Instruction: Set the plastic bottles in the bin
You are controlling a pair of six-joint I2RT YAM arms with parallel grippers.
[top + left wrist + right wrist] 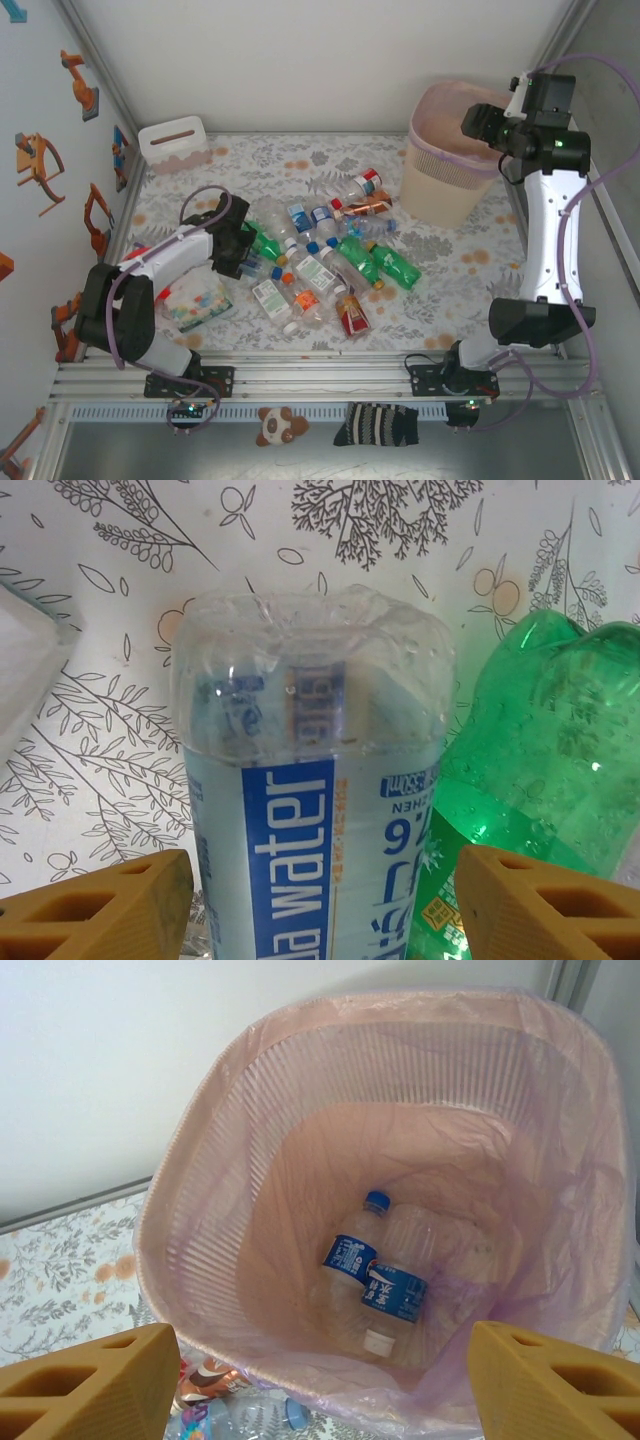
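Between the left gripper's orange fingers lies a clear water bottle with a blue and white label, its dimpled base pointing away from the wrist camera. The jaws stand wide apart, one on each side of the bottle. Whether the pads touch it cannot be told. A green bottle lies just beside it on the right, and both rest on the leaf-patterned tablecloth. From above, this gripper is low at the left edge of the pile of plastic bottles, a loose heap of clear and green bottles with blue, red, orange and white caps in the middle of the table. A flat clear packet with coloured dots lies near the left arm, and a small white box with a slot stands in the far left corner. The bin stands at the far right, right beside the pile. The right gripper hangs over its rim with its jaws spread and nothing between them. Its wrist camera looks down into the pink-lined bin, where two clear bottles with blue labels lie together at the bottom, one with a blue cap and one with a white cap. A small plush toy and a striped sock lie on the near ledge below the arm bases.
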